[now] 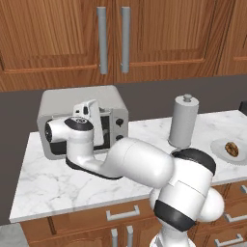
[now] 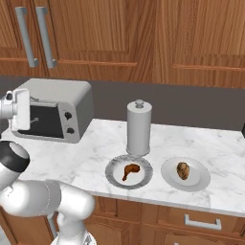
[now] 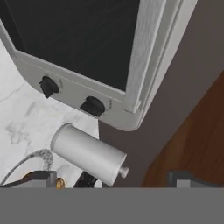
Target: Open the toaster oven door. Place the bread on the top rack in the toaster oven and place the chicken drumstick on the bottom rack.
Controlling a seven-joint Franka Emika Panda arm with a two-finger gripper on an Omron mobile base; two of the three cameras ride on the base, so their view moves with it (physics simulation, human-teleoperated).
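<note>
1. Gripper [image 3: 111,178] spread wide, nothing between the tips; held up in front of the oven [image 2: 52,115], near its door
2. Hand view, rolled: oven's dark glass door [image 3: 74,39] shut, two black knobs [image 3: 92,106] just beside it
3. Oven sits at the counter's [image 2: 91,158] left end, against the wall
4. Grey canister [image 2: 139,128] with knobbed lid stands upright right of the oven, apart from it
5. Drumstick [image 2: 130,170] lies on a grey plate [image 2: 116,179] just in front of the canister
6. Bread [image 2: 183,170] on a second plate [image 2: 201,179] just right of the first, near the counter's front edge
7. Counter: white marble, grey veins; drawers [image 1: 96,217] below
8. Dark grey wall [image 2: 191,103] behind; wooden cabinets [image 2: 119,33] with long grey handles [image 1: 102,38] above
</note>
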